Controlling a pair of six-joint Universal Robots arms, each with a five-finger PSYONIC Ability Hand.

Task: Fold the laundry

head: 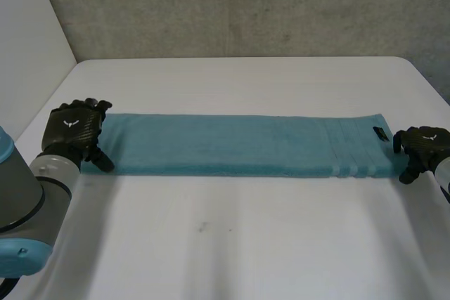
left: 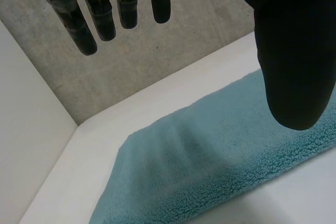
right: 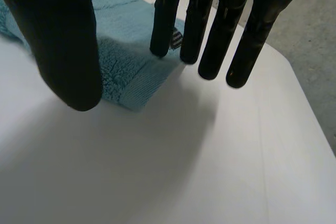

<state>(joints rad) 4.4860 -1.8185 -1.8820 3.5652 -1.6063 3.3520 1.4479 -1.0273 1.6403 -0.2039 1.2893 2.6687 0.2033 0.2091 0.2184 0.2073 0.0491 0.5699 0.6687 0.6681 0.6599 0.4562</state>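
The long teal terry towel (head: 239, 145) lies as a narrow strip across the white tabletop (head: 232, 244), my left hand (head: 74, 131) and right hand (head: 422, 147) spread open at its opposite short ends, gripping nothing; next, I judge, an end needs pinching and carrying across.

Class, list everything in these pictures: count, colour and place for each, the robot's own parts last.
wall: one, grey, at the back
table: one, white, in front of the wall
towel: one, teal, flat in a long strip across the table
tag: one, black, on the towel's right end
left hand: one, black, open, at the towel's left end
right hand: one, black, open, at the towel's right end
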